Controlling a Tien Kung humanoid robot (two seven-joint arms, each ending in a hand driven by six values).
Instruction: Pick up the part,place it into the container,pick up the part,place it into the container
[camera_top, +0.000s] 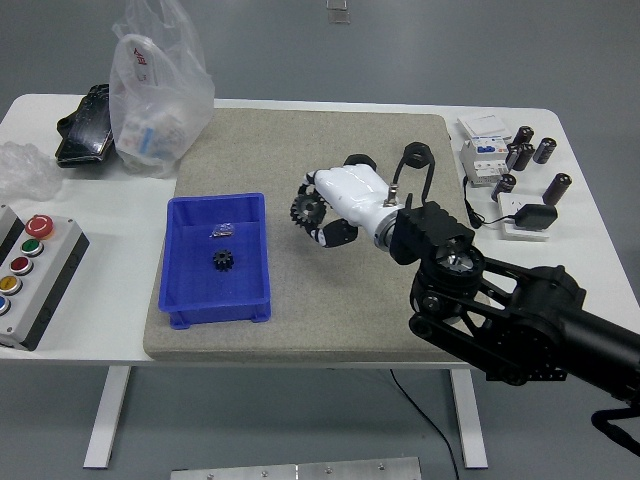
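Note:
My right hand (318, 212), white with black fingertips, is shut on a black gear (304, 208) and holds it above the grey mat, between the blue container (185, 290) and the mat's middle. The container sits on the mat's left part. Inside it lie a small black gear (222, 260) and a small bagged part (222, 230). Two black hex nuts lie at the mat's back; one (417, 153) shows clearly, the other (358, 160) is mostly hidden behind my hand. My left arm is out of view.
A control box with coloured buttons (28, 275) stands at the left front. A plastic bag (155, 90) and a black object (85, 125) lie at the back left. A breaker (485, 150), several small cylinders (535, 150) and a black adapter (530, 216) sit at the right.

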